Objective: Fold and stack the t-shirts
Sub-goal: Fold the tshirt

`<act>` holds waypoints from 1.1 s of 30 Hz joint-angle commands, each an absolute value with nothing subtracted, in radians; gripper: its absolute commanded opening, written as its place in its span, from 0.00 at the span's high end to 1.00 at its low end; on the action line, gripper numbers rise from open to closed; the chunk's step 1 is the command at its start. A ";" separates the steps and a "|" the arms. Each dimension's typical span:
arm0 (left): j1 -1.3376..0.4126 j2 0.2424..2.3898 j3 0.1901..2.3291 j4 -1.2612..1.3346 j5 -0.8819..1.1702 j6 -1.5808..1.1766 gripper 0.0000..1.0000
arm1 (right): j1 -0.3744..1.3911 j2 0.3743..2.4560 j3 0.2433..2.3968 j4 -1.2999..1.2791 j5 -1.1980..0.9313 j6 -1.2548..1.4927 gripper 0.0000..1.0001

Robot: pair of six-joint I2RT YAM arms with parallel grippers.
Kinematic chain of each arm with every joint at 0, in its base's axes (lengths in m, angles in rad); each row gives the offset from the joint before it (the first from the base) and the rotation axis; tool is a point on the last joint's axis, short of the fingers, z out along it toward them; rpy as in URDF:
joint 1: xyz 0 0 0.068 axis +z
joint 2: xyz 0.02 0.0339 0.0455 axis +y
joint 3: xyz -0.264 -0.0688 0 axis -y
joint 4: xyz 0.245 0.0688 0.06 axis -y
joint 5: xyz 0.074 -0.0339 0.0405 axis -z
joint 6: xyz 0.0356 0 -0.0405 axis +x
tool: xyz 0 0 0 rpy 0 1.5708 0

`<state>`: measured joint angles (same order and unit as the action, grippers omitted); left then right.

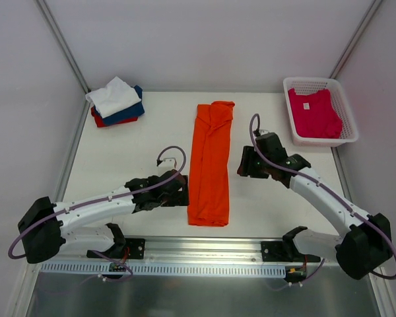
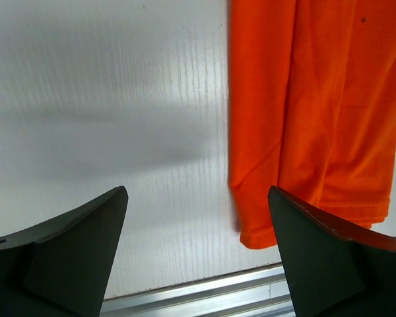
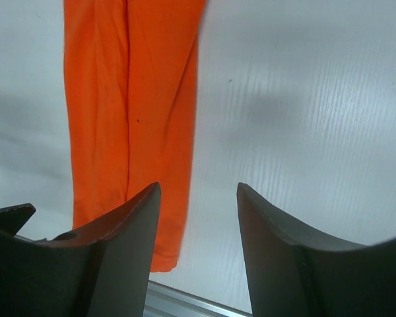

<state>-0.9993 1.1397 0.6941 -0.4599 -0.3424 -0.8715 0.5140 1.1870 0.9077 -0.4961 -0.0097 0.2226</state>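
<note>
Orange t-shirt point(image 1: 211, 162) lies folded into a strip, long axis running away from your arm bases. Your left gripper point(image 1: 179, 191), spread and empty, sits just left of its near hem. Your right gripper point(image 1: 244, 162), also spread, is beside its middle.

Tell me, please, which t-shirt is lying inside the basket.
The magenta-pink t-shirt, in the white mesh basket at far right; the orange t-shirt lies on the table, and the folded stack sits far left.
</note>
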 commanded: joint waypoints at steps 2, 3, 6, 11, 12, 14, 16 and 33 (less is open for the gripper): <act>-0.988 1.161 0.629 -0.370 -0.290 -0.916 0.12 | 0.590 1.101 0.818 -0.482 0.110 0.316 0.47; -0.988 1.164 0.618 -0.330 -0.272 -0.917 0.12 | 0.604 1.077 0.801 -0.483 0.120 0.327 0.46; -0.988 1.192 0.566 -0.252 -0.238 -0.926 0.11 | 0.673 1.040 0.738 -0.480 0.156 0.373 0.46; -0.988 1.223 0.520 -0.160 -0.206 -0.939 0.12 | 0.779 1.022 0.681 -0.474 0.215 0.451 0.44; -0.988 1.226 0.511 -0.150 -0.203 -0.940 0.12 | 0.801 1.025 0.677 -0.474 0.230 0.462 0.44; -0.988 1.235 0.506 -0.129 -0.193 -0.945 0.12 | 0.863 1.040 0.669 -0.472 0.271 0.485 0.43; -0.988 1.243 0.499 -0.106 -0.181 -0.951 0.12 | 0.932 1.060 0.660 -0.472 0.327 0.529 0.43; -0.988 1.198 0.402 -0.029 -0.144 -0.996 0.12 | 1.267 1.086 0.494 -0.321 0.588 0.899 0.42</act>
<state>-0.9993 1.2026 0.4511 0.0219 -0.1829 -0.9756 1.2610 1.1542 0.5613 -0.4049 0.5083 0.7849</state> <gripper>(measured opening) 0.873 0.574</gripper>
